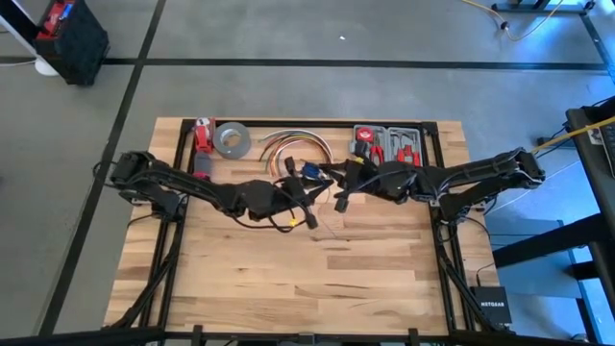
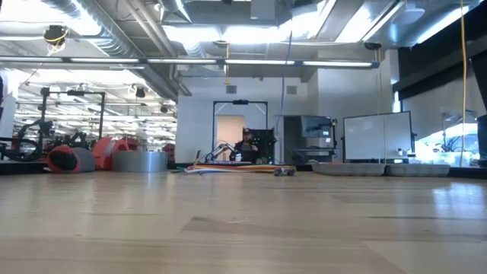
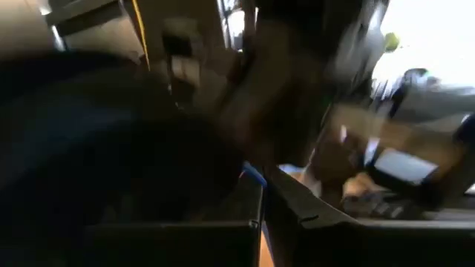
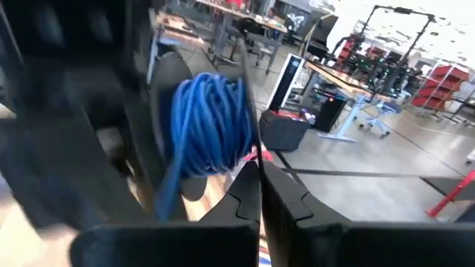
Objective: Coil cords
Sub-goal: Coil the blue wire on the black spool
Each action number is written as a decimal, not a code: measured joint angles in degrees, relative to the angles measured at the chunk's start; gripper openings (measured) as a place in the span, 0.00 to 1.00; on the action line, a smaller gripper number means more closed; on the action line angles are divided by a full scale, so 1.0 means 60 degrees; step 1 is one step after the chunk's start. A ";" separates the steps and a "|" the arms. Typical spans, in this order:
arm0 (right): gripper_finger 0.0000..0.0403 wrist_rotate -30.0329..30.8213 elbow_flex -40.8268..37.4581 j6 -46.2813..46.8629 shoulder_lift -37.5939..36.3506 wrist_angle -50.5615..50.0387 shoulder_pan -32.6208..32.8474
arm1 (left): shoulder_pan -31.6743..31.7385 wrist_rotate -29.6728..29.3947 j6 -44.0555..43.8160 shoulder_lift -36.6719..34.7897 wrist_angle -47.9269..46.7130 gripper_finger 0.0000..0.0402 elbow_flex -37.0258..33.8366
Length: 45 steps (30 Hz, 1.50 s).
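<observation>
Both arms reach in over the middle of the table (image 1: 288, 279), toward its far edge, and nearly meet there. The left gripper (image 1: 306, 213) has its fingers (image 3: 256, 215) pressed together, and the right gripper (image 1: 340, 197) shows its fingers (image 4: 256, 196) pressed together too. Right in front of the right gripper hangs a blue coil (image 4: 211, 122), many loops wound tight; this looks to be the cord, already gathered, though I cannot tell whether the right fingertips pinch a strand of it or merely sit beside it. From above a small blue patch (image 1: 311, 171) shows between the 2 grippers, just off the arched bundle (image 1: 288, 146) of orange and white cables; a very thin line seems to trail on the wood toward the near edge, but it is too faint to be sure.

Along the far edge sit a grey tape roll (image 1: 232, 139), a red item (image 1: 203, 135) beside it, and an open tool case (image 1: 389, 144) toward the far right corner.

My read is that the winding is well along, the coil formed and held up off the wood. The next move likely calls for taking in any loose tail without letting the loops spring open, then setting the coil down flat.
</observation>
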 joint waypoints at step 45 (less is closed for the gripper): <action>0.00 -0.0613 0.0022 0.0036 -0.2043 -0.0408 0.0029 | -0.0538 0.1312 -0.2240 -0.0394 -0.5885 0.33 -0.0036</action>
